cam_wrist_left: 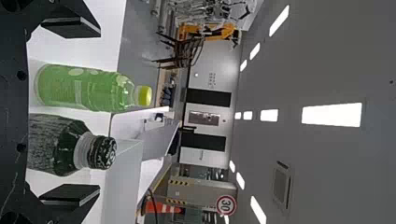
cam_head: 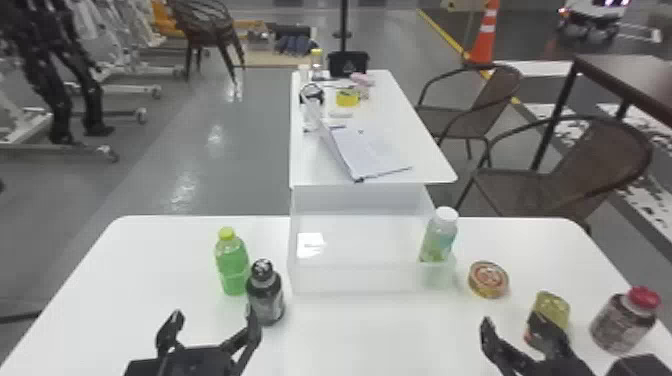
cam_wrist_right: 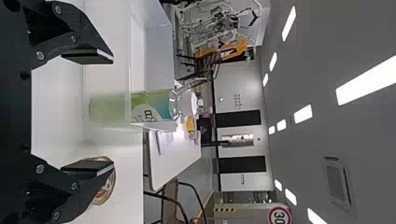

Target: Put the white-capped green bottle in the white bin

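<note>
In the near right corner of the white translucent plastic bin [cam_head: 350,279] we see the task's bottle, green with a white cap [cam_head: 439,237], upright; its lower part shows through the wall, so we read it as inside. Corner walls on two sides probably keep it from tipping. Right gripper [cam_head: 514,327] is spread, holding nothing, with its fingers facing the bottle but apart from it; we judge placement done, only backing off remains. Left gripper [cam_head: 214,325] is moving at the near left, also spread and unloaded, facing the green bottle with a yellow cap [cam_head: 232,265] and the dark bottle with a black cap [cam_head: 265,295]. For edges, we'd mind the bin's front rim, the round gold tin [cam_head: 488,280] just right of the bin, the yellow-green container [cam_head: 554,307] by the right fingers and the red-capped dark jar [cam_head: 622,325] near the table's right edge. White tabletop [cam_head: 370,335] between the grippers gives room; we'd pull straight back, since a rightward swing could knock the container.
</note>
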